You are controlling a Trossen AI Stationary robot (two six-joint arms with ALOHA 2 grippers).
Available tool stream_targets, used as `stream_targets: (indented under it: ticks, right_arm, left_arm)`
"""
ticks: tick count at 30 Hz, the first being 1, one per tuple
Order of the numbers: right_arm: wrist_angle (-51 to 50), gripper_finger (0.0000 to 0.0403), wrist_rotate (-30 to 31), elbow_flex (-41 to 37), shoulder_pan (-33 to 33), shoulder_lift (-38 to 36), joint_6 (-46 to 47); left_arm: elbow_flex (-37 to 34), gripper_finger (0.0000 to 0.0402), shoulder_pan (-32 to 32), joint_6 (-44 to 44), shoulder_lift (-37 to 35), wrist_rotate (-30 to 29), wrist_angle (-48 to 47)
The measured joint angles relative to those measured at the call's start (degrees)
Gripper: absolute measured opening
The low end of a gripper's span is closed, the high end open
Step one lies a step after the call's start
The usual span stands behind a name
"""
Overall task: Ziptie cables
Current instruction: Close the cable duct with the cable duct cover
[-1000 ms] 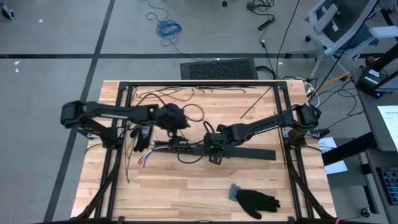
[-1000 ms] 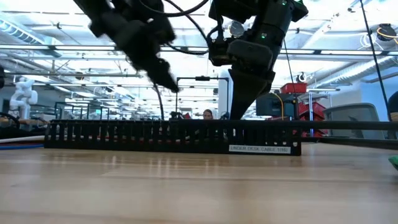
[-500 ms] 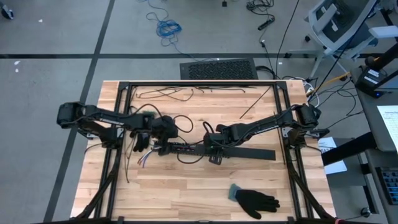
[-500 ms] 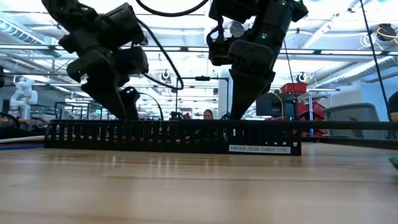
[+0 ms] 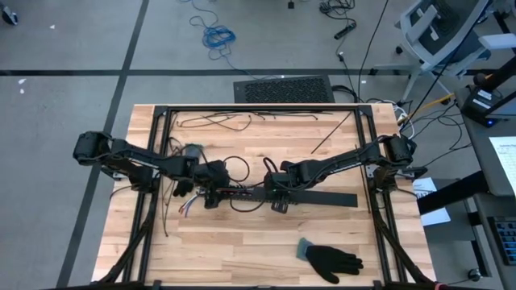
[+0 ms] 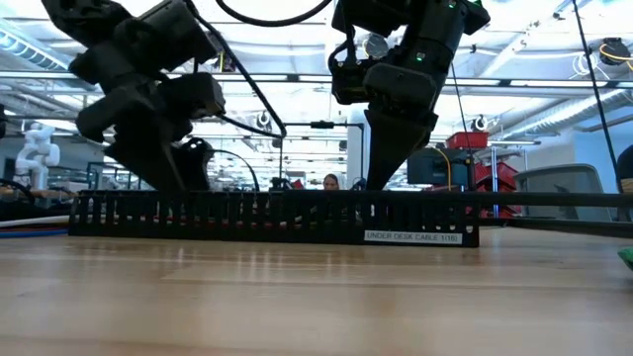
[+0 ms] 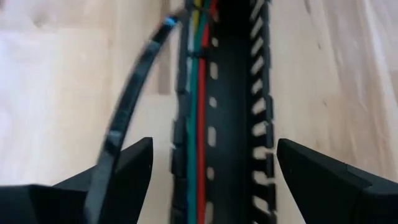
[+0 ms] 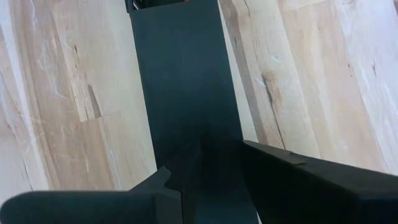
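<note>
glove [image 5: 330, 258]: black one lying flat near the front edge of the wooden surface [image 5: 242, 242], right of middle, well apart from everything else. lots of bare wood around it

front half of surface: basically open, only the glove and the frame legs running down each side

cable tray [image 6: 267, 216]: long black slotted channel lying across the middle, white label on its front wall in the low view. the right part looks like a flat black strip [image 5: 326, 198] in the high view

what's in the tray: the cables [image 7: 198, 106] run lengthwise along one inner wall, green, red and a bit of yellow visible from the left wrist view. rest of the channel floor is bare with oblong slots

loose ends [image 5: 187, 207]: a few coloured wire tips fan out on the wood off the tray's left end

left gripper [image 7: 208, 165]: released, fingers spread wide, one each side of the tray, hovering right over its left end. not gripping anything. a black cord [image 7: 127, 118] passes beside one finger

right gripper [image 5: 276, 201]: down at the middle of the tray, fingers narrowed onto the flat black strip in its wrist view, so I'd say clenched on that

black loop [image 5: 235, 168]: thin cable loop on the wood just behind the tray, between the two arms

back of surface: thin black strands [image 5: 218, 121] lying along the far edge, plus one straight rod [image 5: 332, 134] angled toward the right corner

floor beyond: coiled blue cord [image 5: 216, 35] and a dark grated mat [image 5: 282, 89] against the far edge
</note>
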Motion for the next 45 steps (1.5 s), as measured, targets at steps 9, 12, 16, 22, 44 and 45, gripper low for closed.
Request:
stream_targets:
  ticks: [9,12,16,22,44,45]
  right_arm:
    - [0.0,0.0107,0.1,0.0,0.0,0.0,0.0]
    - [0.0,0.0107,0.1,0.0,0.0,0.0,0.0]
    - [0.1,0.0107,0.1,0.0,0.0,0.0,0.0]
    - [0.1,0.0107,0.2,0.0,0.0,0.0,0.0]
    - [1.1,0.0107,0.0,0.0,0.0,0.0,-0.7]
    - [1.4,0.0107,0.0,0.0,0.0,0.0,-0.8]
  left_arm:
    - [-0.4,0.0334,-0.7,-1.3,6.5,0.2,7.7]
    - [-0.4,0.0334,-1.2,-2.7,9.0,0.8,8.0]
    - [-0.3,0.0334,-1.8,-2.8,10.6,-0.7,8.7]
    - [-0.4,0.0329,-1.8,-2.9,10.9,-1.8,12.3]
    - [-0.4,0.0244,-1.8,-2.7,10.9,-2.7,12.3]
    - [-0.4,0.0244,-1.8,-2.8,10.9,-2.6,12.4]
